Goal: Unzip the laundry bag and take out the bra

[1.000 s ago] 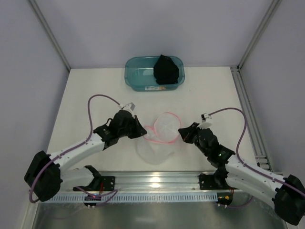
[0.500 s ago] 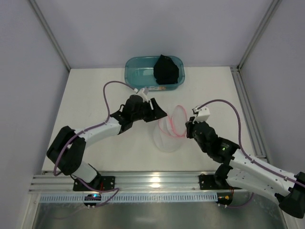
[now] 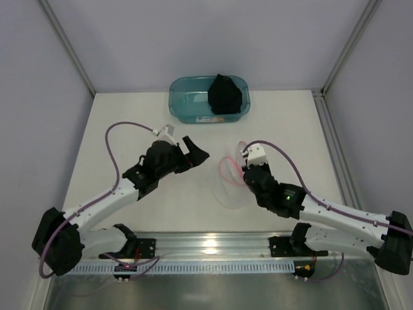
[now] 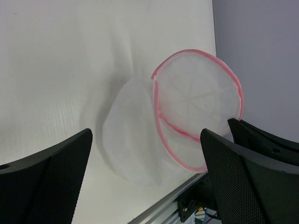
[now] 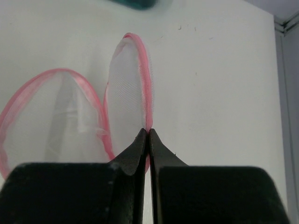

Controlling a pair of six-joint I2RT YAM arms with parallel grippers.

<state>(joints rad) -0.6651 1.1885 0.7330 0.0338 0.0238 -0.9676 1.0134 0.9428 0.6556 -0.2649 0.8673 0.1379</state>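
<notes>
The laundry bag (image 3: 227, 192) hangs from my right gripper between the arms, white mesh with a pink rim and its round lid (image 5: 128, 88) flipped up. My right gripper (image 3: 242, 173) is shut on the lid's pink rim (image 5: 149, 126). The bag's open mouth (image 5: 51, 116) shows only mesh inside. My left gripper (image 3: 195, 148) hangs open to the bag's left, apart from it, with nothing between its fingers (image 4: 247, 182). The left wrist view shows the bag (image 4: 135, 140) on its side with the lid (image 4: 201, 93) standing. The bra (image 3: 225, 95) is a black lump in the teal tub.
The teal translucent tub (image 3: 187, 100) stands at the table's back edge, centre. An aluminium rail (image 3: 206, 245) runs along the near edge under both arm bases. A metal frame strip (image 3: 339, 161) borders the table's right side.
My left gripper has opened, let go of the bag and drawn back to the left. The right gripper, still shut on the rim, has shifted left and the lid has swung up.
</notes>
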